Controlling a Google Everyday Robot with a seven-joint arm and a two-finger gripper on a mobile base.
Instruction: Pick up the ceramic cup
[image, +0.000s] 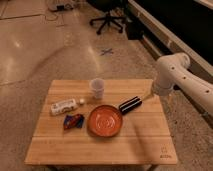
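The ceramic cup (97, 88) is small, whitish-grey and handleless. It stands upright near the back edge of the wooden table (145, 142), a little left of the middle. My white arm (172, 74) reaches in from the right, and its gripper hangs over the table's back right corner, well right of the cup. My gripper is open and points down.
An orange pan (105, 121) with a black handle (130, 104) lies in front of the cup. A white labelled bottle (64, 106) lies on its side at the left, with a blue and red snack bag (73, 121) in front of it. An office chair (107, 20) stands on the floor behind.
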